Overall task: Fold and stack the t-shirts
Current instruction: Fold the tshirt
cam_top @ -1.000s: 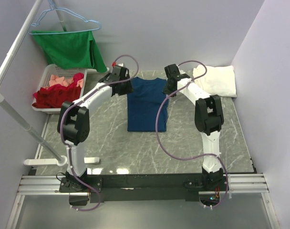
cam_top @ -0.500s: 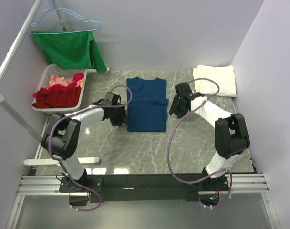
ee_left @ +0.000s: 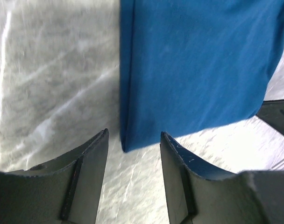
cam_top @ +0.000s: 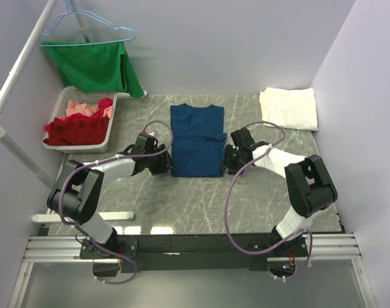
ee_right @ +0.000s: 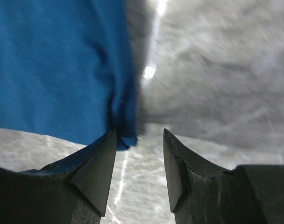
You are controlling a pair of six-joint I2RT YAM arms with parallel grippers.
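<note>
Navy t-shirt (cam_top: pixel 196 140): flat mid-table, folded into long strip. Left gripper (cam_top: pixel 164 163), right gripper (cam_top: pixel 228 160): jaws parted, empty, poised at its 2 near corners, likely for crosswise fold. White t-shirt (cam_top: pixel 288 108): folded, far right corner, probable stack base.

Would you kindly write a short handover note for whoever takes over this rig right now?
Left claw: open, at the navy t-shirt's near left corner, gripping nothing.
Right claw: open, at its near right corner, gripping nothing.
Navy t-shirt lies flat in the middle, sleeves folded in; white t-shirt looks folded at the far right.
Left to do: fold the navy one in half, stack the two.
</note>
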